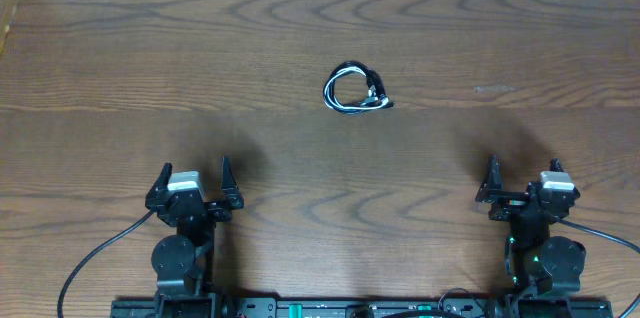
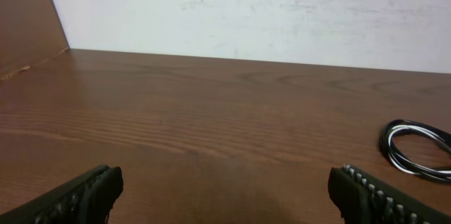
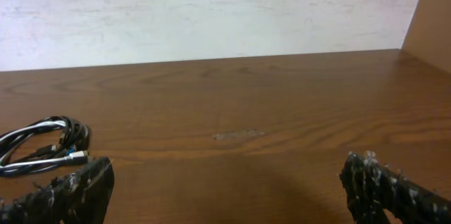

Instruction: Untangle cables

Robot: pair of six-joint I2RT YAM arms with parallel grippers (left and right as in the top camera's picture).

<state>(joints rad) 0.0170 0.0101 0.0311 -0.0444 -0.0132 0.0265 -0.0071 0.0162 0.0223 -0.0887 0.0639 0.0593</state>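
The cables lie coiled together in one small black-and-white loop at the middle of the wooden table, toward the back. The same bundle shows at the right edge of the left wrist view and at the left of the right wrist view. My left gripper rests open near the front left, well short of the coil. At the front right my right gripper also stands open. Nothing lies between either pair of fingers.
The brown table ends at a white wall at the back. A raised wooden side panel borders the left, another the right. Thick black arm cords trail off the front edge.
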